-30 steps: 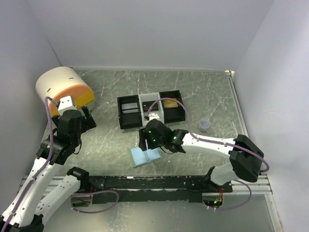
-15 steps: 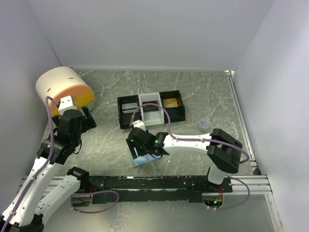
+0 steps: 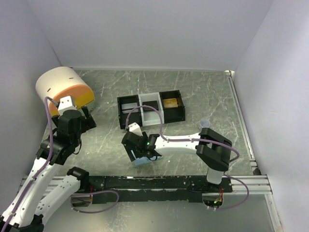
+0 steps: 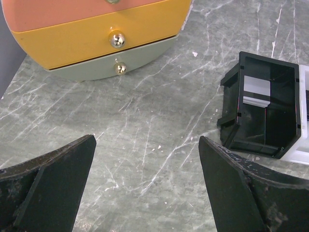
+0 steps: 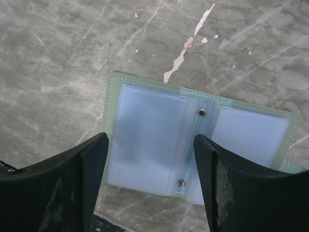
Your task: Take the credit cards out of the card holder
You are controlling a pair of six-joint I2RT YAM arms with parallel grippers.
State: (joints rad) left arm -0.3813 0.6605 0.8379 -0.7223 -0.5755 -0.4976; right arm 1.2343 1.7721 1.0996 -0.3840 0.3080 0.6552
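The card holder (image 5: 159,140) lies open and flat on the marble table, sage-green edge round two pale blue clear panels joined by two rivets. In the top view only a pale blue corner of the card holder (image 3: 141,161) shows under the right arm. My right gripper (image 5: 150,181) is open, jaws wide apart, hovering just above the holder's left panel; it also shows in the top view (image 3: 140,151). No separate credit cards can be made out in the pockets. My left gripper (image 4: 147,183) is open and empty over bare table at the far left, seen from above in the top view (image 3: 72,121).
A black-and-white three-compartment tray (image 3: 150,109) stands behind the holder, with something orange in its right bay; its black end shows in the left wrist view (image 4: 263,111). A round drawer unit (image 3: 63,89) sits far left. A small cup (image 3: 204,123) is at the right. The rail (image 3: 154,182) runs along the near edge.
My right arm has moved slightly left and nearer over the holder, now covering most of it in the top view. The left arm has not moved.
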